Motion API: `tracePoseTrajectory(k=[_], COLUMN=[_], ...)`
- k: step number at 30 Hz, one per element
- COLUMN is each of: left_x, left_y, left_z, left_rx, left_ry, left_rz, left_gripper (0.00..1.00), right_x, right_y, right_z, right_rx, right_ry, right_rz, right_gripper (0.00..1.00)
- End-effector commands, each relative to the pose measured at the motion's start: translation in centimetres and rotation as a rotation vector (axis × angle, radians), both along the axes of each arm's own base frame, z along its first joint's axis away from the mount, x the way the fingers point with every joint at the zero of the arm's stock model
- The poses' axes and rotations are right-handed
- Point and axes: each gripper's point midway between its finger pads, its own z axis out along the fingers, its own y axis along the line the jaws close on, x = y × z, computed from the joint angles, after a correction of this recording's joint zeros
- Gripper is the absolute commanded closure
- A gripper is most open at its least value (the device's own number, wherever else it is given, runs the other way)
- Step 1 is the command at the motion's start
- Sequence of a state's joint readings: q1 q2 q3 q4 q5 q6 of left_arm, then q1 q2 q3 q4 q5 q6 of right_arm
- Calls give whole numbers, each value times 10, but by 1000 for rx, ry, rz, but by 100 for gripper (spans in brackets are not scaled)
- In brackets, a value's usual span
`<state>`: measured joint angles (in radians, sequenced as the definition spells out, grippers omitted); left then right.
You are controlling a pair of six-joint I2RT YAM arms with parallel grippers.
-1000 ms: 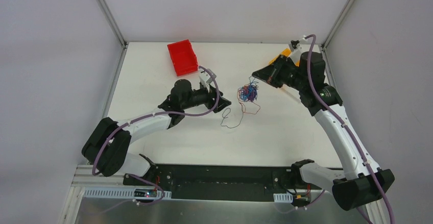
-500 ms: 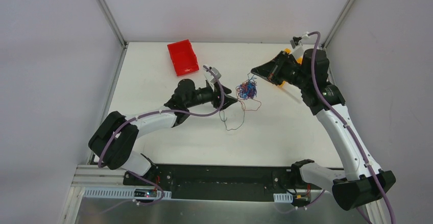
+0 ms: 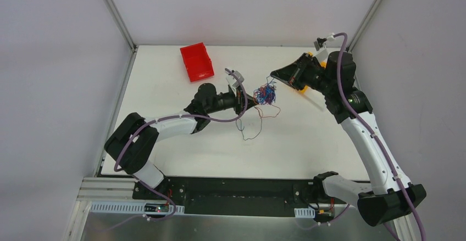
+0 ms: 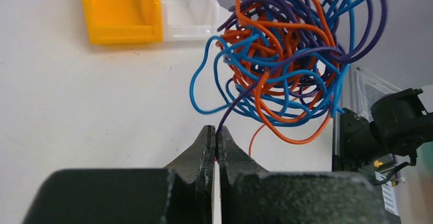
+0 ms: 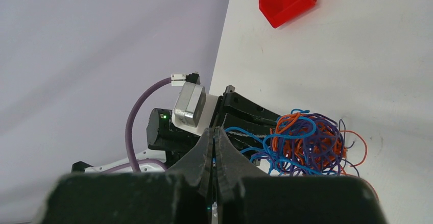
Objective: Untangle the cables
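The cables (image 3: pixel 266 94) are a small tangled ball of orange, blue and purple strands, hanging off the table between the two grippers. A few loose strands (image 3: pixel 251 130) trail down onto the white table (image 3: pixel 165 87). My left gripper (image 3: pixel 254 102) sits at the ball's lower left. In the left wrist view it (image 4: pixel 217 132) is shut on one purple strand running up into the ball (image 4: pixel 286 55). My right gripper (image 3: pixel 270 78) is at the ball's upper right. In the right wrist view it (image 5: pixel 214 131) is shut, with a blue strand leading from its tips to the ball (image 5: pixel 306 145).
A red bin (image 3: pixel 197 61) stands at the back left of the table. A yellow bin (image 4: pixel 120 12) and a white bin (image 4: pixel 186 9) stand side by side at the back right, mostly hidden under the right arm in the top view.
My left gripper has moved right up to the ball and gone from open to shut on a strand. The right gripper has stayed shut and lifted the ball slightly.
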<state>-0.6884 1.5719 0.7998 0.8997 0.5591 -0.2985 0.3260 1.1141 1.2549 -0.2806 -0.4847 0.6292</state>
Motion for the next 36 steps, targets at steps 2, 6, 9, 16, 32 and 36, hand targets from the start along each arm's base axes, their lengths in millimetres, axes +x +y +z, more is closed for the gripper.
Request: tracePoseTrajectory(k=[2,6,9,16,32,36], left_x=[0,2,8,35,16,1], left_y=[0,21,48,175,196,156], left_z=[22,4,-17,-72,-38,-22], left_rx=[-43,74,219,252,134,164], left_ry=[-35,17,110,626,525,439], left_rz=[28,119,241,647,607,452], left_gripper=[100,100,100,100,100,100], right_x=[6,15,15,-6,-5,-9], right_y=[-27,-79,-122,-183,-142,-100], right_z=[9,-35,-73,-158,-198,-203], right_rx=[-31,-151,-253,-449,-361,-318], right_ry=[-53,-15,41,237,319,347], right_rz=[-149,-406,-586,-813,-565,-321], right_gripper=[100,100,100,100,60,19])
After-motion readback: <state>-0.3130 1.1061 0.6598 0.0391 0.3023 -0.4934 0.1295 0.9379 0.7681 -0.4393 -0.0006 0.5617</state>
